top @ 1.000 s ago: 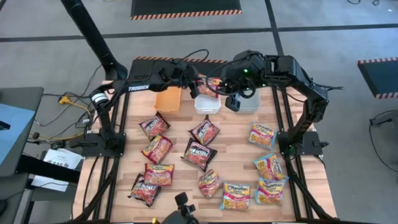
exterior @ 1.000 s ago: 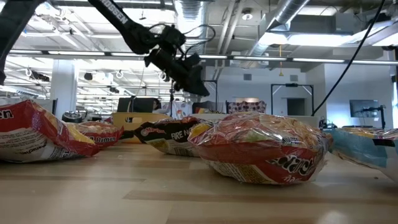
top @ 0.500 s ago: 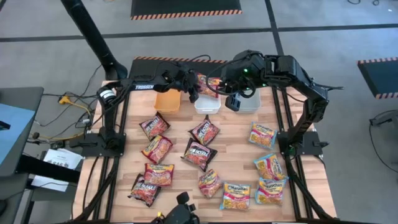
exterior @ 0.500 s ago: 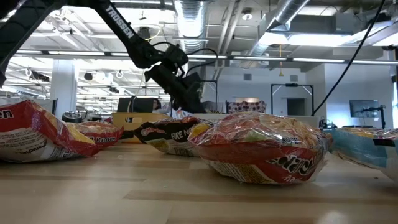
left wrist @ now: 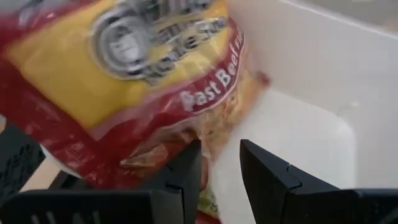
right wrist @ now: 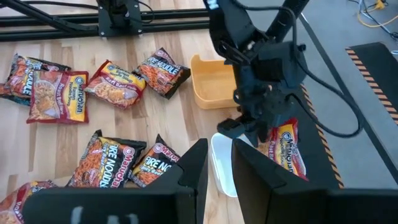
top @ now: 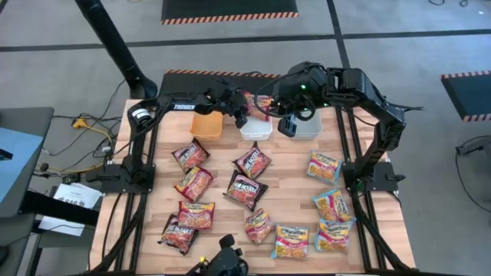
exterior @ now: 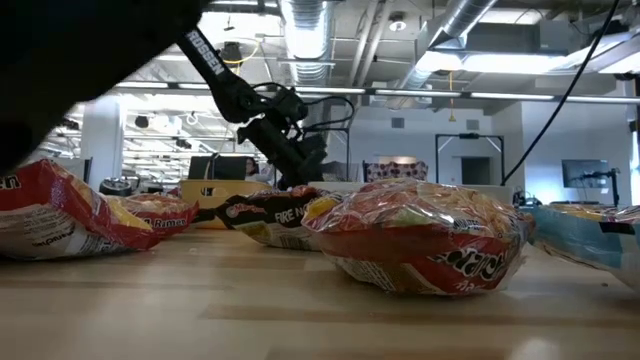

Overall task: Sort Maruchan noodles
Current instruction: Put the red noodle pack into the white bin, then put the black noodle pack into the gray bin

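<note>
- The Maruchan noodles are mostly spread flat over the wooden table (top: pixel 295 157): red-orange and dark packets on the left half, yellow-and-blue ones (top: pixel 324 165) on the right half and along the near edge.
- One red-and-yellow packet (top: pixel 258 105) is off the table surface, leaning at the far side of the white bin, beside the left gripper (top: pixel 242 112). In the left wrist view this packet (left wrist: pixel 124 87) fills most of the picture and hangs over the inside of the white bin (left wrist: pixel 311 124), its lower edge beyond the two dark fingers (left wrist: pixel 186 174).
- The left arm reaches from the table's left side across the orange bin (top: pixel 207 123) towards the white bin (top: pixel 255 129). In the low view it slopes down from the upper left, its gripper (exterior: pixel 300 160) pointing downwards behind the packets.
- The left gripper's jaws stand narrow, part open, without gripping the packet.
- The right arm is folded over the far right part of the table, with the right gripper (top: pixel 288 123) between the white bin and the grey bin (top: pixel 308 126).
- The right wrist view looks past its own fingers (right wrist: pixel 193 168), set with a narrow gap and nothing between them, at the left gripper (right wrist: pixel 249 124) and the packet (right wrist: pixel 286 146).
</note>
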Action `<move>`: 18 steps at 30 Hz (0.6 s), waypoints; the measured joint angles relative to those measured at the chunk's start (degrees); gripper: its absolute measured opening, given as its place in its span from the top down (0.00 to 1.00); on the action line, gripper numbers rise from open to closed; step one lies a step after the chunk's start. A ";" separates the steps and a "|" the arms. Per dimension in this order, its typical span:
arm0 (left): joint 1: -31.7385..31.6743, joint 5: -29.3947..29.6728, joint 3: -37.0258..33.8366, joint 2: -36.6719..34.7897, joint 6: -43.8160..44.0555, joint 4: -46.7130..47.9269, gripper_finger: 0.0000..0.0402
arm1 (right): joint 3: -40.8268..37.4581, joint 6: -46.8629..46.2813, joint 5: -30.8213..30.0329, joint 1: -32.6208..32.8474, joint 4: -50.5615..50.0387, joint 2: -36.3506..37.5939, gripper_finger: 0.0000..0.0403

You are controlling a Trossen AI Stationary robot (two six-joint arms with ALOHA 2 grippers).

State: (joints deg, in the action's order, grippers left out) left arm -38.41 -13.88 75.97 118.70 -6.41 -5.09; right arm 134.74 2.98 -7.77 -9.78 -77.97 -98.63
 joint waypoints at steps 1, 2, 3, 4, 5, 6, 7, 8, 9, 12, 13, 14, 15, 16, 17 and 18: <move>-0.03 -0.41 0.91 0.31 0.06 0.92 0.74 | 0.00 0.00 0.00 0.00 -0.01 0.00 0.76; -0.22 -0.63 1.52 0.36 0.06 2.13 0.74 | 0.00 0.00 0.00 0.00 -0.02 0.00 0.76; -0.31 -0.58 1.89 0.37 0.06 2.76 0.74 | 0.00 0.00 0.00 0.00 -0.02 0.00 0.76; -0.33 0.29 2.12 0.37 0.06 2.72 0.74 | 0.00 0.02 0.00 0.00 -0.04 0.00 0.76; -0.35 0.94 2.41 0.39 0.08 2.90 0.74 | 0.00 0.01 0.01 0.00 -0.04 0.00 0.76; -0.37 1.03 2.73 0.41 0.21 3.25 0.74 | 0.00 0.00 0.00 0.00 -0.04 0.00 0.76; -0.37 0.92 2.89 0.41 0.29 3.33 0.74 | 0.00 0.00 0.00 0.00 -0.04 0.00 0.76; -0.37 0.50 3.07 0.41 0.46 3.50 0.74 | 0.00 0.00 0.01 0.00 -0.06 0.00 0.76; -0.37 -0.10 3.21 0.41 0.51 3.91 0.74 | 0.00 0.00 0.00 0.00 -0.12 0.00 0.76; -0.32 -2.79 3.90 0.41 1.24 6.22 0.74 | 0.00 0.00 0.00 0.00 -0.26 0.00 0.76; -0.33 -3.78 4.23 0.41 1.62 7.29 0.74 | 0.00 0.02 0.00 0.00 -0.35 0.00 0.76; -0.31 -4.67 4.65 0.41 1.68 8.44 0.74 | 0.00 0.01 0.01 0.00 -0.49 0.00 0.76; -0.31 -5.54 5.27 0.40 1.69 10.04 0.74 | 0.00 0.00 0.01 0.00 -0.61 0.00 0.76; -0.31 -6.29 5.90 0.34 1.53 11.73 0.74 | 0.00 0.00 0.02 0.00 -0.69 0.00 0.76; -0.31 -6.54 6.66 0.30 1.18 13.54 0.75 | 0.00 0.00 0.02 0.00 -0.79 0.00 0.76; -0.31 -6.69 7.57 0.27 0.92 15.46 0.75 | 0.00 0.00 0.02 0.00 -0.95 0.00 0.76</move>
State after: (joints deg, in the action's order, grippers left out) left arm -38.72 -20.57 83.54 118.97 -5.49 10.37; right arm 134.74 2.98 -7.75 -9.78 -78.93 -98.63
